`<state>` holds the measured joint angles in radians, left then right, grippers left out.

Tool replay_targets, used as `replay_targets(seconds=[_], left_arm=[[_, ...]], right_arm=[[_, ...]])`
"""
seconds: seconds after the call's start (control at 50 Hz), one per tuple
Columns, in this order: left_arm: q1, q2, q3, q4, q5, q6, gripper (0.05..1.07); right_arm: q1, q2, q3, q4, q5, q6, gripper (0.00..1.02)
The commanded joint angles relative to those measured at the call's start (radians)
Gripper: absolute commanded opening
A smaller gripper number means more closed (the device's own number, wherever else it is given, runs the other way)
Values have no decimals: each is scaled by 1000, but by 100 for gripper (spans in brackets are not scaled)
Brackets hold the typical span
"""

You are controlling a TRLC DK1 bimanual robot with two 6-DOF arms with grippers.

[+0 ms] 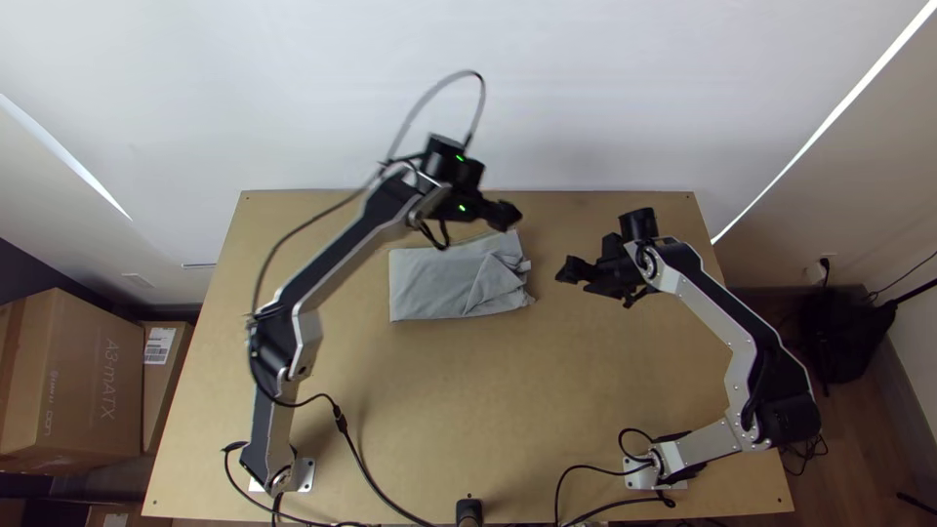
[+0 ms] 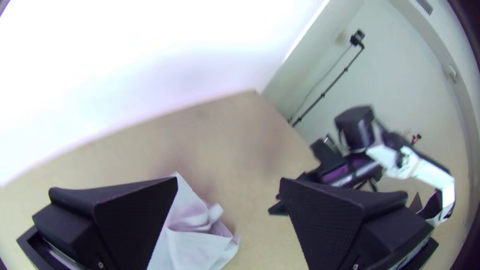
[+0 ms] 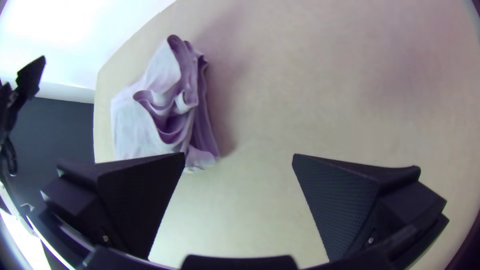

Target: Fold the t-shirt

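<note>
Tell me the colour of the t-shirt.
The t-shirt is light grey; the top view shows it best.

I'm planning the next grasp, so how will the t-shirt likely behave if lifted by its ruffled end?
The t-shirt would probably droop, as its soft edges curl and ripple. Its layers may separate, since they look loosely stacked there. It seems unlikely to roll, lying flat.

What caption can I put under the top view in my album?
Folded grey t-shirt, one end rumpled, on a wooden table near left hand and right hand.

A light wooden table [image 1: 429, 390] carries a grey t-shirt [image 1: 434, 285] (folded, one end rumpled) and black cables [image 1: 363, 470].
</note>
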<state>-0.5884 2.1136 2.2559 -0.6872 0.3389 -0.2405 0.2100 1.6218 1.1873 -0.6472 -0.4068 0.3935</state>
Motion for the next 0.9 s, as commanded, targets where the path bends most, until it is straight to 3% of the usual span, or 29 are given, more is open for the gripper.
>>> replay_targets(seconds=[0.0,0.2,0.34,0.6,0.7,0.88], left_arm=[[56,-110,-1,-20,0,-23,103],[174,-185,-45,-106,0,-16,103],[249,-264,-88,-123,-3,-20,103],[352,-376,-183,-140,-5,-16,103],[389,-417,-234,-140,-5,-8,103],[446,-469,-312,-124,-5,-2,103]], right_arm=[[43,49,77,6,14,27,99],[135,108,187,27,43,19,99],[206,187,308,58,163,21,99],[333,372,525,63,448,19,99],[388,424,568,63,577,-12,99],[439,471,581,34,617,-30,99]])
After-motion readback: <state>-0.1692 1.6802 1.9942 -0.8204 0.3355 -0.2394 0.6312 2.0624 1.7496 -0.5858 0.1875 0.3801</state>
